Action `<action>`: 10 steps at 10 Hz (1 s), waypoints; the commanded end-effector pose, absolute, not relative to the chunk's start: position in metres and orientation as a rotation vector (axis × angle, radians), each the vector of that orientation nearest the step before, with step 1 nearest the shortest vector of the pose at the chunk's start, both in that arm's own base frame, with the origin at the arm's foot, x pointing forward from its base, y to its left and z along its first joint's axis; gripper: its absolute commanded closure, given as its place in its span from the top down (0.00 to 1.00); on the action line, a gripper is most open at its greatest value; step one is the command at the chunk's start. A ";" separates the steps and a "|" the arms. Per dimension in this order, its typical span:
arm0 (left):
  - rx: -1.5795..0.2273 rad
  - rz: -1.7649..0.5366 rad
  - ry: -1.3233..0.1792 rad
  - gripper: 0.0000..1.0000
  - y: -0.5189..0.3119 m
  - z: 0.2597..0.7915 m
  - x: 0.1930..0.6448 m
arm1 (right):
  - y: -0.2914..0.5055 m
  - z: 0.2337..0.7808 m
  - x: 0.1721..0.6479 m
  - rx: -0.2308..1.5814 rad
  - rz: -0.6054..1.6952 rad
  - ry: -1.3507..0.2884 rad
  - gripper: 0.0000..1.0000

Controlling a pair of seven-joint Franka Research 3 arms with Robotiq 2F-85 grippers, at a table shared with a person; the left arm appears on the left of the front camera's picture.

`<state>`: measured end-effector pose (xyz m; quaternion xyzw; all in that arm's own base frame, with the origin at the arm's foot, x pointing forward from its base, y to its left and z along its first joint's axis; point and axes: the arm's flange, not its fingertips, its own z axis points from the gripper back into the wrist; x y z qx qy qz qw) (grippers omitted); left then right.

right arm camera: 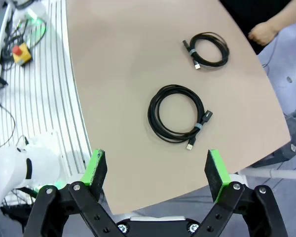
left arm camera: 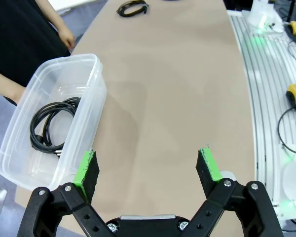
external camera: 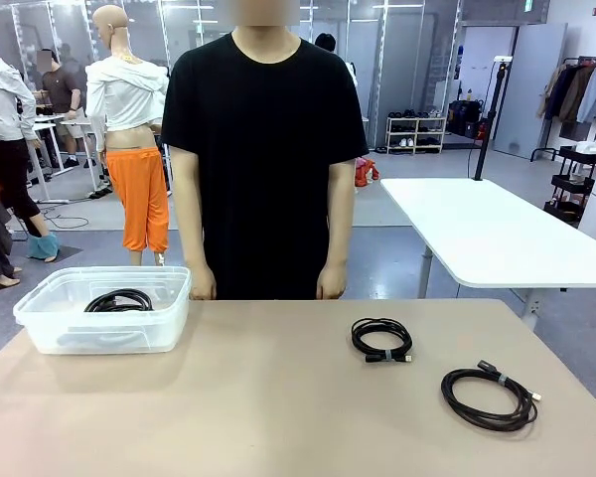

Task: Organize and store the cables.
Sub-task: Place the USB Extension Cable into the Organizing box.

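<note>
— Where do our hands stand?
— Our left gripper (left arm camera: 147, 157) and right gripper (right arm camera: 156, 157) gape wide, empty. One cable (external camera: 119, 299) lies in the bin (external camera: 40, 320); two coils (external camera: 381, 339) (external camera: 489, 397) rest on the table (external camera: 268, 407).
— They look light and floppy, so we'd pinch across the bundled strands.

Bright, even overhead light washes the table (external camera: 278, 397); the cables (external camera: 384, 354) cast only faint, soft shadows. Wrist views bow the table's edges; all sharp.
</note>
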<state>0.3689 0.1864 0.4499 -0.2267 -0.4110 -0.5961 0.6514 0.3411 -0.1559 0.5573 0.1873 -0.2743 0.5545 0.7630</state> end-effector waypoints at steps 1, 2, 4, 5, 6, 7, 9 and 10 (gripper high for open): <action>-0.518 -1.368 -0.959 1.00 0.186 0.450 0.365 | -0.127 0.548 0.375 0.372 1.257 -0.364 1.00; -0.518 -1.368 -0.959 1.00 0.186 0.450 0.365 | -0.110 0.539 0.390 0.344 1.263 -0.259 1.00; -0.518 -1.368 -0.959 1.00 0.186 0.450 0.365 | -0.082 0.511 0.418 0.313 1.196 -0.175 1.00; -0.518 -1.368 -0.959 1.00 0.186 0.450 0.365 | -0.067 0.491 0.428 0.288 1.125 -0.159 1.00; -0.518 -1.368 -0.959 1.00 0.186 0.450 0.365 | -0.057 0.472 0.436 0.219 1.051 -0.136 1.00; -0.518 -1.368 -0.959 1.00 0.186 0.450 0.365 | -0.051 0.451 0.445 0.170 0.931 -0.131 1.00; -0.518 -1.368 -0.959 1.00 0.186 0.450 0.365 | -0.046 0.422 0.454 0.030 0.843 -0.066 1.00; -0.518 -1.368 -0.959 1.00 0.186 0.450 0.365 | -0.043 0.412 0.454 0.089 0.823 -0.070 1.00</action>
